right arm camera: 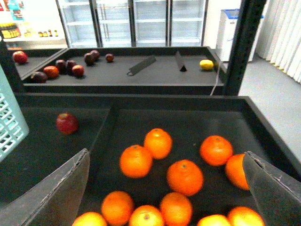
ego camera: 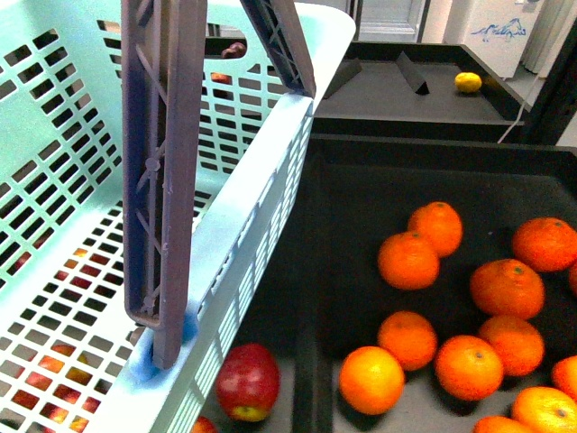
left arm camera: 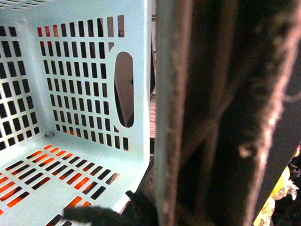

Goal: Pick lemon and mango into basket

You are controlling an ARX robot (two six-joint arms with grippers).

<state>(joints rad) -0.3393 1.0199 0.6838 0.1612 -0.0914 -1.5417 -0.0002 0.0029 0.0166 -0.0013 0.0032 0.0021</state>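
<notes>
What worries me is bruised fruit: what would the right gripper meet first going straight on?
Most likely the tangerines in the black tray: the right gripper, open, points down at them. Which one first is unclear.

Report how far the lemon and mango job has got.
Done: nothing yet; the part of the basket floor that shows holds no fruit. In hand: nothing; the right gripper is open and empty above the tangerines. Left: both fruits. The lemon lies in the far tray, and no view clearly shows the mango.
</notes>
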